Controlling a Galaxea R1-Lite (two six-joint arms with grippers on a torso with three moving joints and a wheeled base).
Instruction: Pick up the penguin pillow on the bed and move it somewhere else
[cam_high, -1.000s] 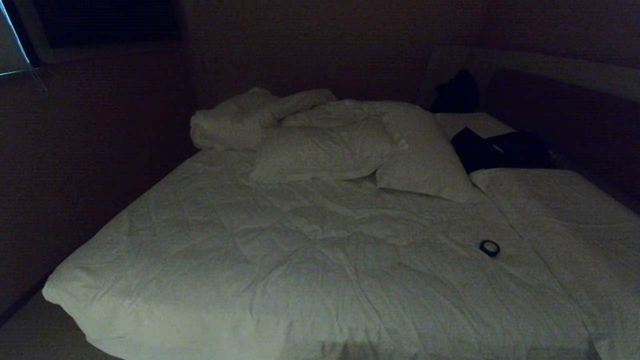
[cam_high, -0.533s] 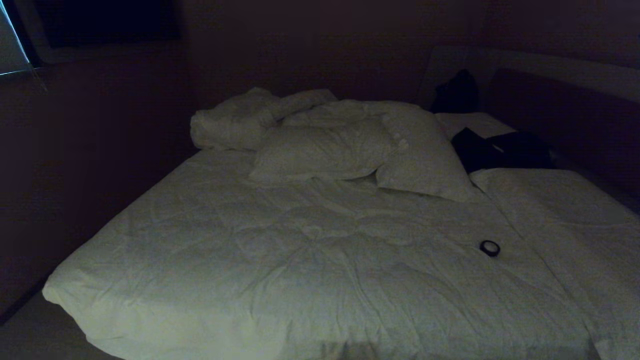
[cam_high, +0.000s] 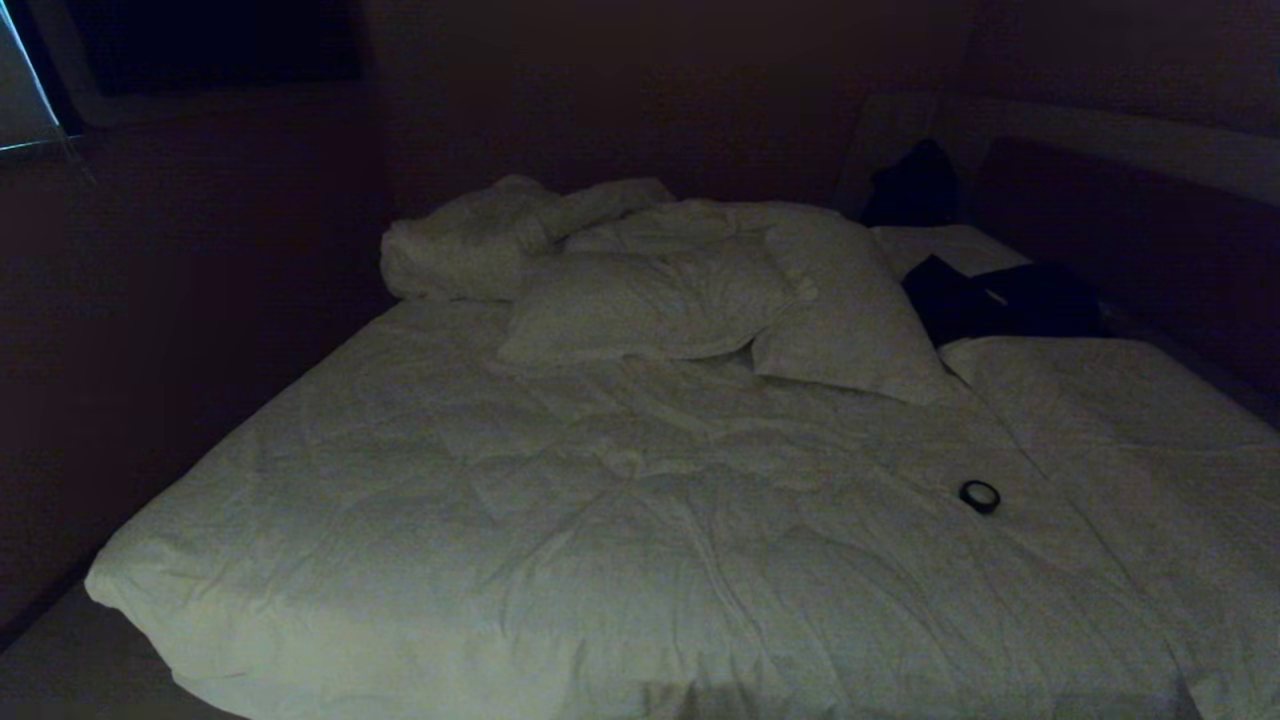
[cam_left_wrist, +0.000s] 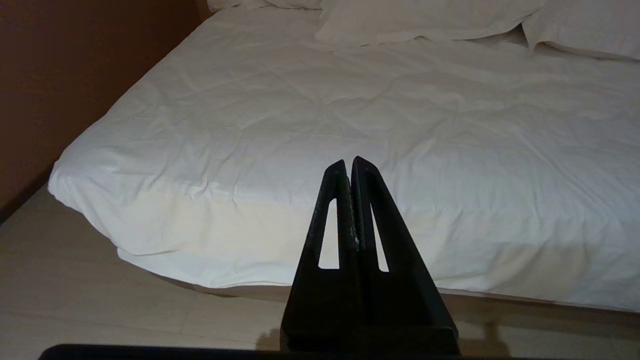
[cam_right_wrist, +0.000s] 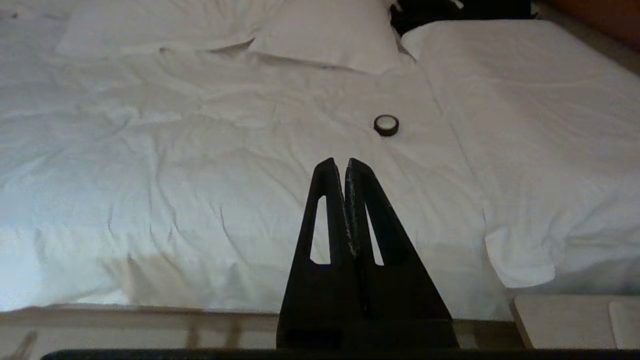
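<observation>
The bed (cam_high: 600, 520) fills the head view, its wrinkled white duvet spread wide. No penguin pillow shows in any view; only plain white pillows (cam_high: 640, 300) lie near the dark headboard (cam_high: 1130, 230). Neither arm is in the head view. My left gripper (cam_left_wrist: 348, 162) is shut and empty, hanging off the foot edge of the bed (cam_left_wrist: 350, 100) above the floor. My right gripper (cam_right_wrist: 339, 162) is also shut and empty, pointing over the bed (cam_right_wrist: 200, 150) from its foot edge.
A small black ring-shaped roll (cam_high: 979, 495) lies on the duvet at the right, ahead of the right gripper (cam_right_wrist: 386, 124). Dark clothing (cam_high: 1000, 300) lies by the headboard. A crumpled white bundle (cam_high: 470, 240) sits at the far left. A pale furniture corner (cam_right_wrist: 575, 320) stands beside the bed.
</observation>
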